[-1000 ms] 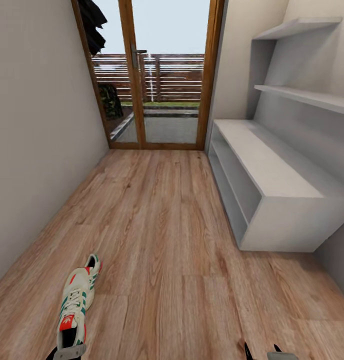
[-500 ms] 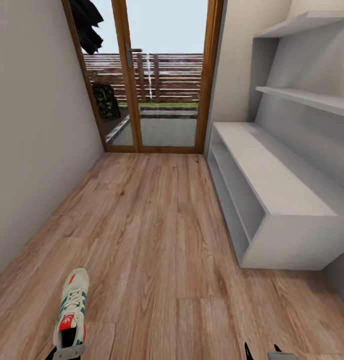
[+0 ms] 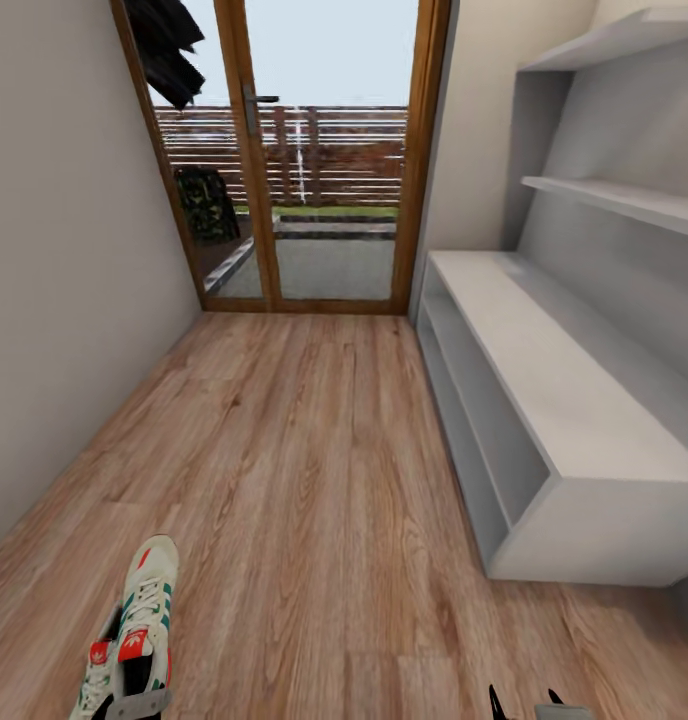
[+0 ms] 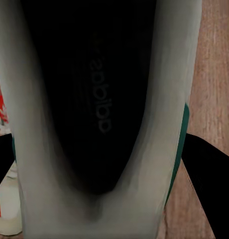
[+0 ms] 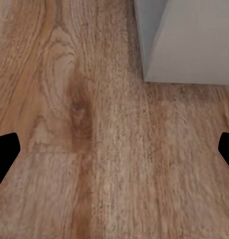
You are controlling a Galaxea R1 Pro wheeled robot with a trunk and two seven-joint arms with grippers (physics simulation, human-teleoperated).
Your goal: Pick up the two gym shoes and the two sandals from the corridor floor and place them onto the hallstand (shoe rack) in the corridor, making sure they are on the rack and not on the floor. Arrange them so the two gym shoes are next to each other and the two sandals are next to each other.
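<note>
One cream-white gym shoe [image 3: 149,600] with green stripes hangs toe-forward at the lower left of the head view, my left gripper [image 3: 136,706] shut on its heel. In the left wrist view its dark inside [image 4: 99,99] is close up between my black fingers [image 4: 209,174]. The second gym shoe [image 3: 92,680] lies on the corridor floor [image 3: 314,480] just left of the held one; it is also seen as a cream shoe [image 4: 4,209] in the left wrist view. My right gripper [image 3: 524,702] is open over bare planks. The hallstand [image 3: 544,380] stands along the right wall. The sandals are out of view.
A glazed wooden door [image 3: 314,200] closes the corridor's far end. A plain wall [image 3: 54,300] runs along the left. Staggered wall shelves [image 3: 624,200] hang above the bench. The hallstand's near corner [image 5: 189,40] lies just ahead of my right gripper [image 5: 114,149].
The camera has moved forward and the hallstand looks nearer. The floor shoe, first seen beyond the held shoe, now sits at its left. Both grippers keep their state.
</note>
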